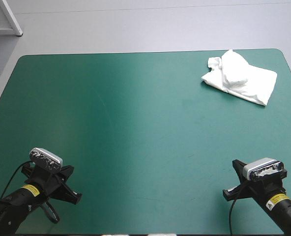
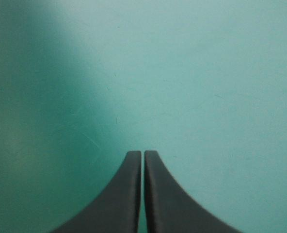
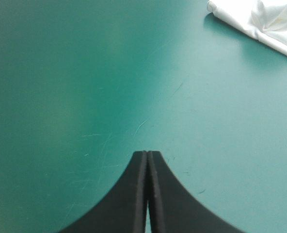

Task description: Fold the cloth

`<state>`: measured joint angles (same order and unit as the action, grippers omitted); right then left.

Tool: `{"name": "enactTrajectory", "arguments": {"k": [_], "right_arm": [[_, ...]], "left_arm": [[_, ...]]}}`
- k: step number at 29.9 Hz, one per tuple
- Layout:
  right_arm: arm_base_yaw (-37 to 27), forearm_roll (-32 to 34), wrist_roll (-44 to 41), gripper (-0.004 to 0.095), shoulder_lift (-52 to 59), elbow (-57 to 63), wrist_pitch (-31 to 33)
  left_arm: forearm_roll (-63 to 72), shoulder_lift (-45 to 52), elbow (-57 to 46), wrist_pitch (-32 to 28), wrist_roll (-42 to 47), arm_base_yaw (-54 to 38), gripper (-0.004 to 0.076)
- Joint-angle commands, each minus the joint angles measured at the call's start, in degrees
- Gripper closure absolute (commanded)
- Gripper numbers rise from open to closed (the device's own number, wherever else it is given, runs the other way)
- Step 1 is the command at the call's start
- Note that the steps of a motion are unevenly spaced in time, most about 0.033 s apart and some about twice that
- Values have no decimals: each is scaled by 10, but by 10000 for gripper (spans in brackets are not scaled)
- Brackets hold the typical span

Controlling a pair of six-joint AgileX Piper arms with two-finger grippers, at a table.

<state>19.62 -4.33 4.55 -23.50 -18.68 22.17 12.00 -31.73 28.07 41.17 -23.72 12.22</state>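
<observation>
Two arms: both sit low at the near edge of the table, one toward the near-left corner and one toward the near-right. Neither touches anything.
Left tool: the left gripper, two broad black curved fins, has its fingers pressed together into one pointed arch. Nothing is between them, and only bare cover lies ahead.
Right tool: the right gripper, with the same black fins, is likewise closed on nothing, tips meeting at the middle.
Surface: the teal-green cover is faintly scuffed ahead of the right gripper.
Cloth: the white short-sleeved fabric T-shirt lies in the far-right corner, just inside the far and right edges. It is a compact slanted bundle with a rumpled lump on top toward its left end.
Long axis: roughly left to right, skewed so the left end sits farther and the right end nearer.
Bearing: the T-shirt is well apart from both tools. From the right gripper it lies ahead toward the far edge and slightly right. From the left gripper it lies diagonally across the whole table, outside that wrist view.
Nearer arm: the right, clearly.
Stage (judged): whether this bundle counts as folded cannot be told. The lump suggests a loose fold at best.
Next move (judged): a long forward reach by the right arm, fingers parting before contact. The left arm would need to cross the table to help.
Risk (judged): a one-sided pinch may drag the bundle toward the right edge.
</observation>
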Motion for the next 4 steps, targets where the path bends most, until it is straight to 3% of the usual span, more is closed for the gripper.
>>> {"name": "enactTrajectory", "arguments": {"k": [1,4], "right_arm": [[0,-4,0,924,25,-15,12],[0,0,0,925,27,-7,26]], "left_arm": [[16,29,15,-10,2,0,705],[16,63,11,-17,1,0,705]]}}
